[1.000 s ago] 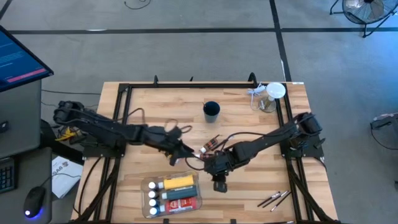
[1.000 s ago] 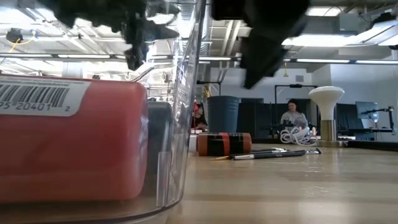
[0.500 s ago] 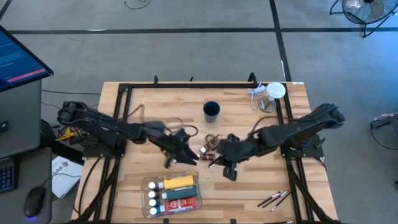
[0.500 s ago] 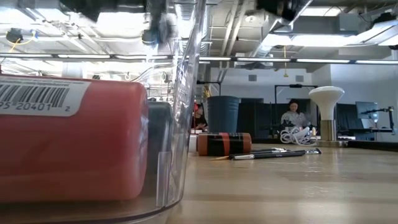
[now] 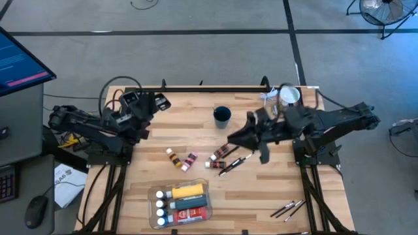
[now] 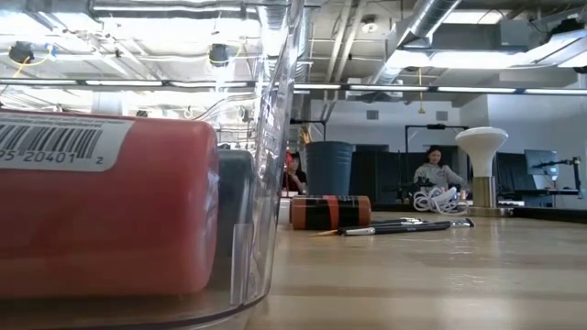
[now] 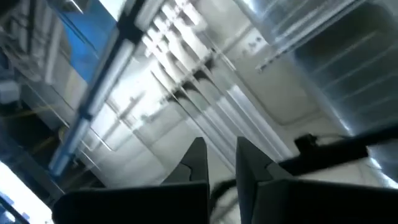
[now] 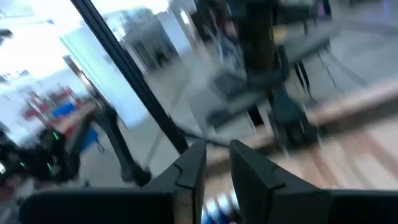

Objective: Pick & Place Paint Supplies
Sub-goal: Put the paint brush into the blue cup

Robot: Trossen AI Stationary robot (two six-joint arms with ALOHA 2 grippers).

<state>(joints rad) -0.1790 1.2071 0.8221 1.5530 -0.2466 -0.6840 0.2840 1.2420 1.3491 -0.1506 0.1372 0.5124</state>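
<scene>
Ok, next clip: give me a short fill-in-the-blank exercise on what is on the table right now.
1. The yellow bottle lies inside the clear ____.
2. The dark blue cup stands ____ on the table.
3. Neither the left gripper nor the right gripper holds ____.
4. The jar with the ____ lid stands at the far right corner.

Missing words: tray; upright; anything; white

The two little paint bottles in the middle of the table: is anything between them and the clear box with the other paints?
Nothing visible. In the high view, bare wood lies between the two little paint bottles and the clear box. Both arms are pulled back toward the table's far side.
</scene>
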